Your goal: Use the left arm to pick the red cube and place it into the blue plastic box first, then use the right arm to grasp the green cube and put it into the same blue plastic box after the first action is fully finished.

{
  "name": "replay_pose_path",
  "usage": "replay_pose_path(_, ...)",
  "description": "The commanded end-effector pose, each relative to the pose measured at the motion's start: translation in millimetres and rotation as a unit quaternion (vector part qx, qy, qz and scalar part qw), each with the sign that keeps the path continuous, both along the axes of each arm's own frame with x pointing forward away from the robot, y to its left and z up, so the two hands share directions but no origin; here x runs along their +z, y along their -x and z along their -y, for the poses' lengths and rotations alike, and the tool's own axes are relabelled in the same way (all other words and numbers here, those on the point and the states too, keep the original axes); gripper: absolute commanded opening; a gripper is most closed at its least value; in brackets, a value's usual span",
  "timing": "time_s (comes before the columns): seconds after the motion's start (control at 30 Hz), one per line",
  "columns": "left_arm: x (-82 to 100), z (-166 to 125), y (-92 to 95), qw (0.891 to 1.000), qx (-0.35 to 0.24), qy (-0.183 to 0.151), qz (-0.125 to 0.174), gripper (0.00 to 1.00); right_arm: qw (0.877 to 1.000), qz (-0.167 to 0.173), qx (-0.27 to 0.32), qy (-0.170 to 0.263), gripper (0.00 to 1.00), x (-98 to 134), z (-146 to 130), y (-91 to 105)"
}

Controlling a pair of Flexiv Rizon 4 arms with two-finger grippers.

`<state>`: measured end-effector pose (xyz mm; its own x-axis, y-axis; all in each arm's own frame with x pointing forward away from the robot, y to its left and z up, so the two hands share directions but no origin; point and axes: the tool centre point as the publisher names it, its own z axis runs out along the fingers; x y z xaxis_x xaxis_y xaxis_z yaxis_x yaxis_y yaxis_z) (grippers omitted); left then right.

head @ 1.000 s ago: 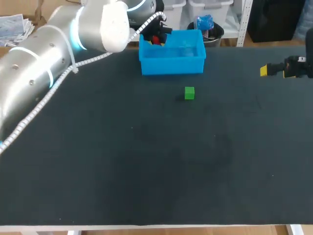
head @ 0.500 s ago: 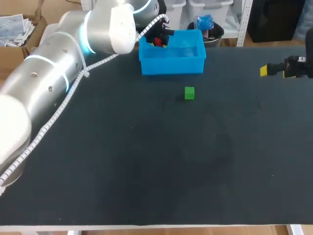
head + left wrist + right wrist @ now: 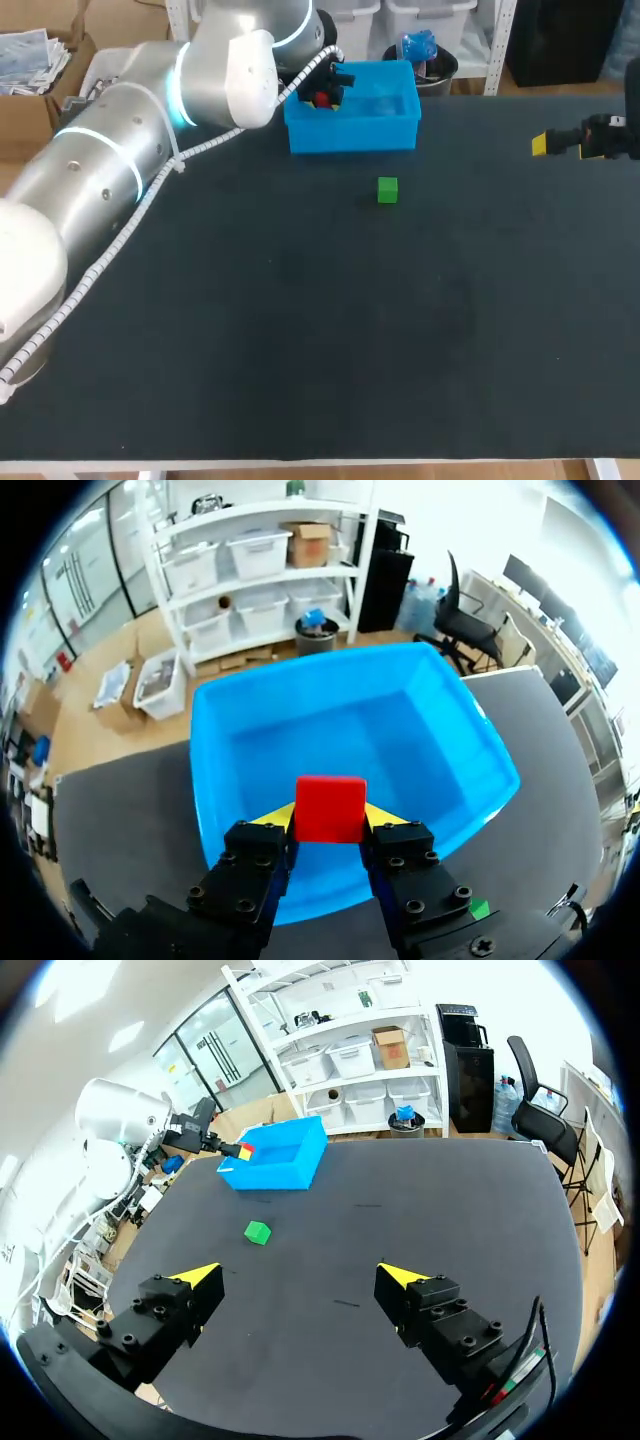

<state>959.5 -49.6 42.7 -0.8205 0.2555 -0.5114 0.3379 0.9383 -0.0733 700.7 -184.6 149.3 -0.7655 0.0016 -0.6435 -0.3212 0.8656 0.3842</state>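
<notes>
Left gripper (image 3: 330, 818) closed on small red cube (image 3: 330, 805), yellow tips pressed against two opposite faces; held over open rectangular blue plastic box (image 3: 232, 742), close to its near wall. Small green cube (image 3: 387, 190) on black tabletop (image 3: 300, 330), near box but apart from it. Right gripper (image 3: 300, 1275) spread wide, empty, well apart from green cube.

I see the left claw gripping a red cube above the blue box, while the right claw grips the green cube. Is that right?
Not quite. The right claw is open and grips nothing; the green cube lies on the table, apart from it, as the right wrist view shows. The left claw does grip the red cube above the blue box.
</notes>
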Motion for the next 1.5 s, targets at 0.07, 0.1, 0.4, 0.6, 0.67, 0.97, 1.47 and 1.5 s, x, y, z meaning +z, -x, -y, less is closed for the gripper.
replay_pose_path(0.07, 1.6, 8.8, -23.2, 0.996, -0.010, -0.032, -0.085, 1.00, 1.000, 0.000, 0.001, 0.000, 1.00, -0.1, 0.5, -0.1)
replay_pose_path(0.1, 2.2, 8.6, -23.3, 0.996, -0.010, -0.031, -0.085, 1.00, 1.000, 0.000, 0.001, 0.000, 1.00, -0.1, 0.5, -0.1)
replay_pose_path(0.4, 12.4, 10.0, -21.0, 0.996, -0.007, -0.035, -0.079, 1.00, 1.000, 0.000, 0.001, 0.000, 1.00, -0.1, 0.5, -0.1)
replay_pose_path(0.6, 35.3, 17.3, -15.5, 0.997, -0.020, -0.035, -0.060, 1.00, 1.000, 0.000, 0.001, 0.000, 1.00, -0.1, 0.5, -0.1)
replay_pose_path(0.67, 45.6, 19.0, -10.8, 0.998, -0.024, -0.035, -0.055, 1.00, 1.000, 0.000, 0.001, 0.000, 1.00, -0.1, 0.5, -0.1)
replay_pose_path(0.97, 90.1, 6.6, 24.8, 0.998, -0.037, -0.044, -0.027, 1.00, 1.000, 0.000, 0.001, 0.000, 1.00, -0.1, 0.5, -0.1)
replay_pose_path(1.47, 113.7, -58.4, 128.5, 0.998, -0.052, -0.007, -0.022, 1.00, 1.000, 0.000, 0.001, 0.000, 1.00, -0.1, 0.5, -0.1)
replay_pose_path(1.5, 112.7, -61.3, 135.6, 0.998, -0.052, -0.008, -0.017, 1.00, 1.000, 0.000, 0.001, 0.000, 1.00, -0.1, 0.5, -0.1)
